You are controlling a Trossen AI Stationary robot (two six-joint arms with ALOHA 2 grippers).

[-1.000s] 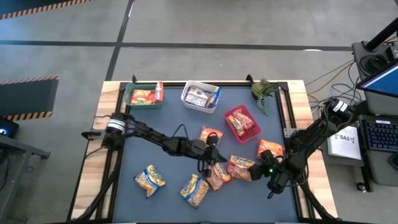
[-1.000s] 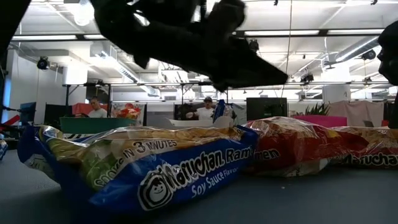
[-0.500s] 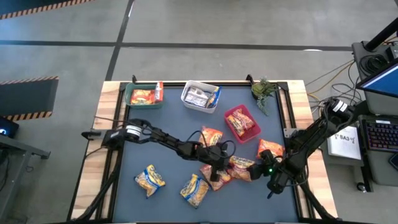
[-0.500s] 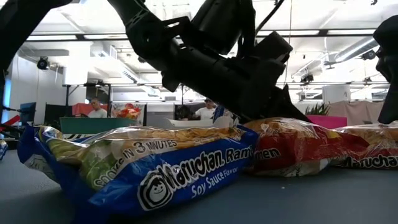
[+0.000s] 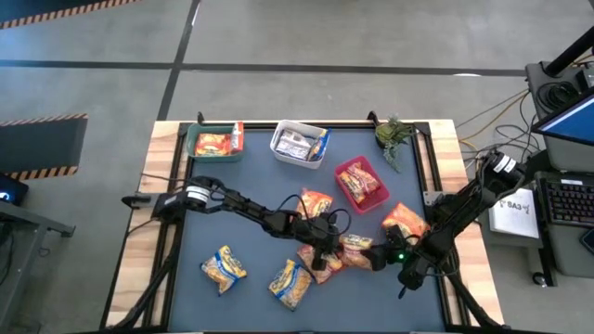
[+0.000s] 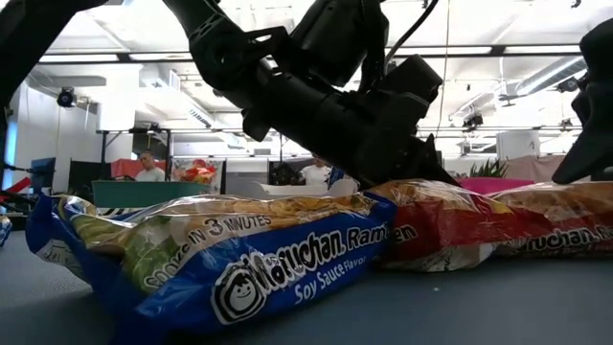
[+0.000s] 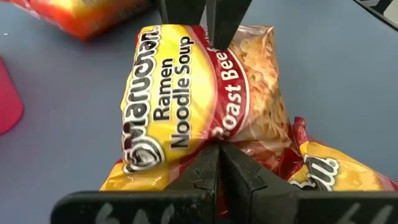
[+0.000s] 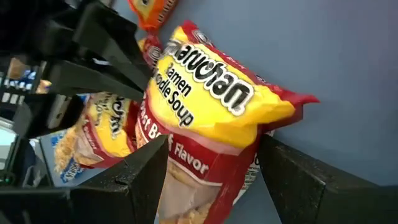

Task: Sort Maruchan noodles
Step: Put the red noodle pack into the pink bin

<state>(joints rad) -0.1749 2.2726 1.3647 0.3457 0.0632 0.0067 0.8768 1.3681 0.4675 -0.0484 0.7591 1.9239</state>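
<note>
You are partway through the sort. In the high view the green bin (image 5: 213,142) holds an orange-yellow packet, the white bin (image 5: 298,144) holds silver and blue ones, and the red bin (image 5: 360,183) holds a red-trimmed one. That much reads as done, though you cannot tell how many packets lie in each.

What is left sits loose on the counter (image 5: 241,232): a blue-trimmed packet (image 5: 224,265) and another blue-trimmed packet (image 5: 290,282) near the front edge, an orange packet (image 5: 315,201) near the middle, another orange packet (image 5: 404,221) toward the right side, and a small cluster between the two arms.

Your left claw (image 7: 214,87) is down in that cluster, its fingers shut and empty, pressing on the roast beef packet (image 7: 199,93), which lies on the counter touching a second packet (image 7: 323,174) beside it. Your right claw (image 8: 211,168) is still open around another red-and-yellow packet (image 8: 217,118) at the right end of the cluster, with the left arm showing just beyond it.

By the count of loose packets, you likely have more than half the job still ahead; both packets at your claws look bound for the red bin, judging by their trim.
</note>
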